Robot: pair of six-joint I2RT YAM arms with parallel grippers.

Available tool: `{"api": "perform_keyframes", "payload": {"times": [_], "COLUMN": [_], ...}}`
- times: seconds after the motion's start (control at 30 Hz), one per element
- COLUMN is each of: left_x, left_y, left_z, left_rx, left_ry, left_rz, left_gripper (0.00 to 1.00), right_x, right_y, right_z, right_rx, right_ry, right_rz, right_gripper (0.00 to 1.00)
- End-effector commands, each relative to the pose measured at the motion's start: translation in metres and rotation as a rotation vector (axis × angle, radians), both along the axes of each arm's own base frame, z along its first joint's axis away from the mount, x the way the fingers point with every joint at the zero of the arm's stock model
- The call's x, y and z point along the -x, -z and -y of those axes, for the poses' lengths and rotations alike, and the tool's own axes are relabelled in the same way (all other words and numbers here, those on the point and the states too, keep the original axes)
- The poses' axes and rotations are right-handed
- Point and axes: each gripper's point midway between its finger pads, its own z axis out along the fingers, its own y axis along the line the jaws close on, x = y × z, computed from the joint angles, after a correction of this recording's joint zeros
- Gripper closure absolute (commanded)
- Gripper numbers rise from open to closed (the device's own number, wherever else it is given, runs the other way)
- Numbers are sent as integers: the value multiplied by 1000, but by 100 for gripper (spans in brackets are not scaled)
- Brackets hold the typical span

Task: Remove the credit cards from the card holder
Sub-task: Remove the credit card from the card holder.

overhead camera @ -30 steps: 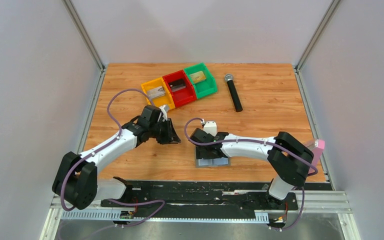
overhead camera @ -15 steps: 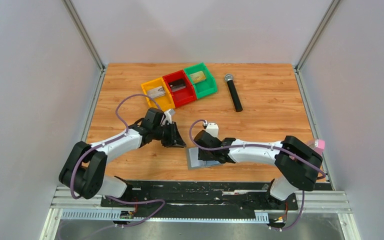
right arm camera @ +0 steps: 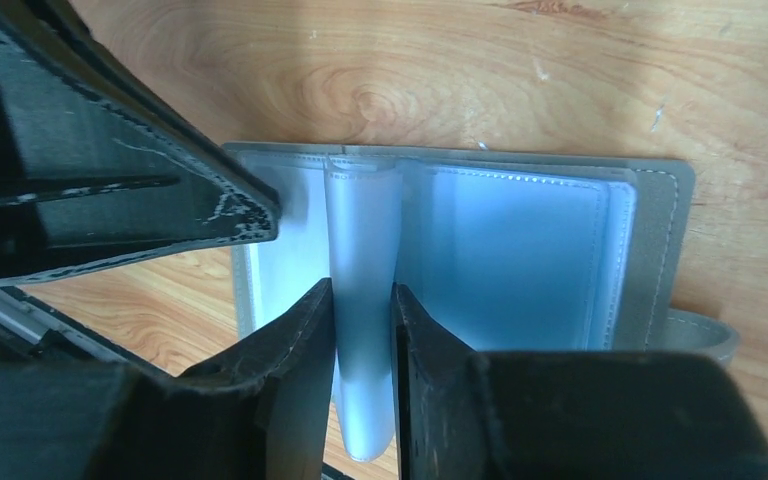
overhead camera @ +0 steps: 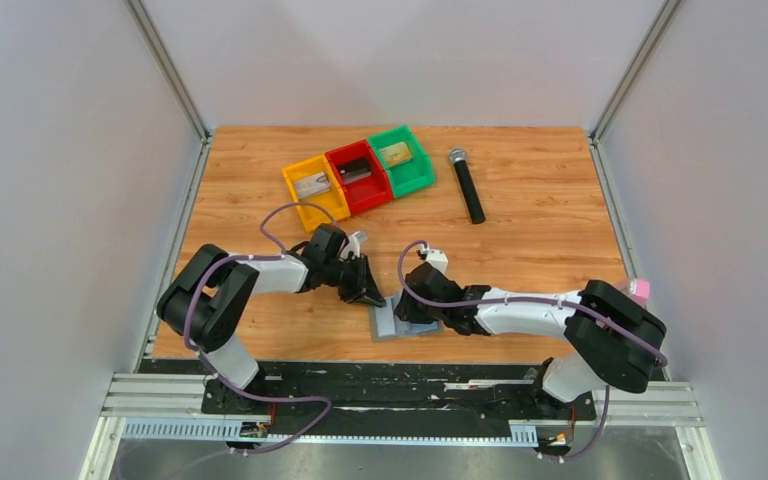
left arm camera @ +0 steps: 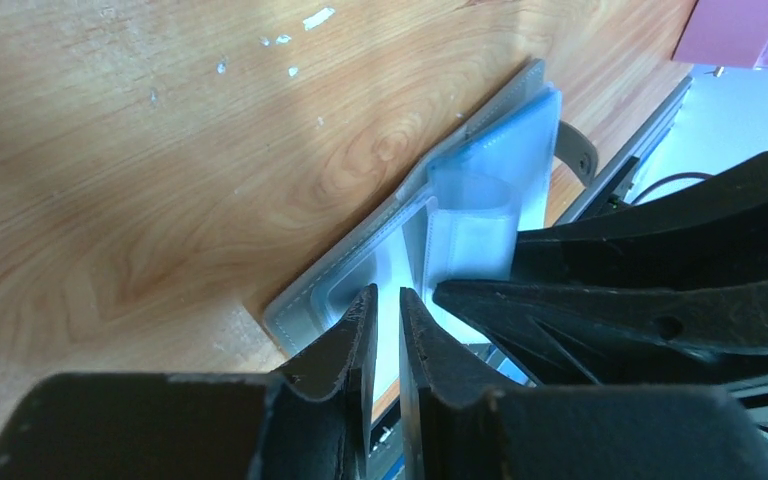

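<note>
The grey-blue card holder [overhead camera: 388, 324] lies open on the table near the front edge, its clear sleeves showing in the right wrist view [right arm camera: 520, 250]. My right gripper [right arm camera: 362, 300] is shut on one curled clear sleeve leaf [right arm camera: 363, 230] at the spine. My left gripper [left arm camera: 386, 298] has its jaws almost closed with nothing between them, tips on the holder's left panel [left arm camera: 355, 285]. No card shows in the sleeves. A silver card [overhead camera: 312, 184] lies in the yellow bin, a dark one [overhead camera: 357, 172] in the red bin and a tan one [overhead camera: 395, 154] in the green bin.
The yellow [overhead camera: 300, 205], red [overhead camera: 372, 192] and green [overhead camera: 415, 172] bins stand in a row at the back. A black microphone [overhead camera: 466, 185] lies to their right. A pink object [overhead camera: 638, 290] sits at the table's right edge. The black front rail [overhead camera: 400, 375] is close in front of the holder.
My left gripper has moved right and down onto the holder's left side. My right gripper slid the holder a little left and now pinches a sleeve leaf.
</note>
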Motion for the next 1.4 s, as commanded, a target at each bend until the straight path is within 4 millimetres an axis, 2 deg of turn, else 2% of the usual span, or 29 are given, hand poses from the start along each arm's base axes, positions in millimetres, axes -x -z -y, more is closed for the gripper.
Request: {"api": "perform_keyframes", "payload": {"times": [0.0,0.2,0.43,0.57,0.8,0.97,1.17,1.37], "left_x": [-8,-4,0,0,1,1,4,9], "left_y": [-3,7,5,0,-12,-23,-26,-28], "left_z": [14,22,29,34,43,51,60,70], "left_rx": [39,33,48,91,166,232,266,291], "left_ry": [19,35,48,50,60,70,85,103], "left_rz": [17,-11,-24,-32,-37,-33,-45,-54], "left_gripper": [80,80,80,80,80,80,80,80], "right_x": [-7,-7,-8,-8,-11,-14,-18,-22], "right_y": [-23,-28,-32,-33,-41,-44,-48,-50], "right_z": [-15,-14,-11,-9,-2,6,17,35], "right_rx": [-140,-201,-237,-246,-249,-241,-212,-160], "right_ry": [8,7,4,4,29,54,89,144], "right_rz": [35,33,37,40,63,76,96,110], "right_gripper": [74,74,73,65,46,41,33,25]}}
